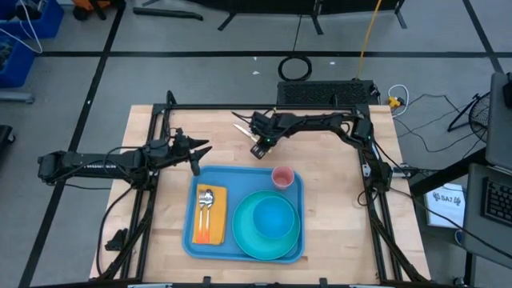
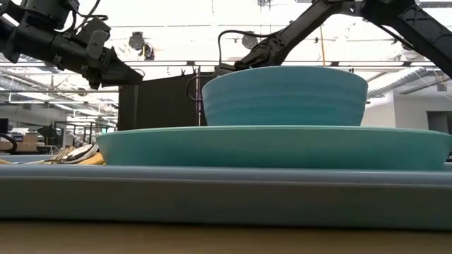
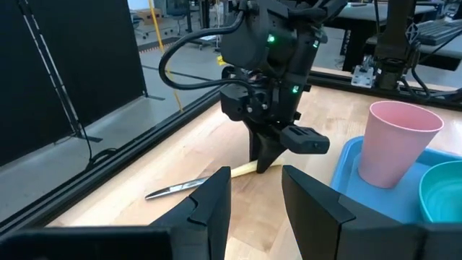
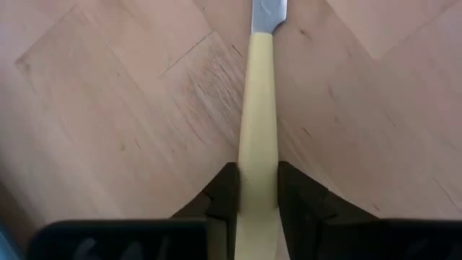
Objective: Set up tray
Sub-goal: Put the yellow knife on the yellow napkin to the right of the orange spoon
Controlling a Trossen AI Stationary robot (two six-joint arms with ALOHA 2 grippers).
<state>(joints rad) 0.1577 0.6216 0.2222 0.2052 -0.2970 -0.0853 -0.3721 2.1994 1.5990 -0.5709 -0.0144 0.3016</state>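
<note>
No writing readable; right hand [image 4: 257, 189] grips knife [image 4: 258, 115].

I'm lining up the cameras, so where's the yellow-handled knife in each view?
High view: knife on bare wood beyond the tray, at the right gripper.
Low view: not visible.
Left wrist view: knife lying under the right gripper.
Right wrist view: handle between the fingers.
Shared landmark: right gripper.
</note>
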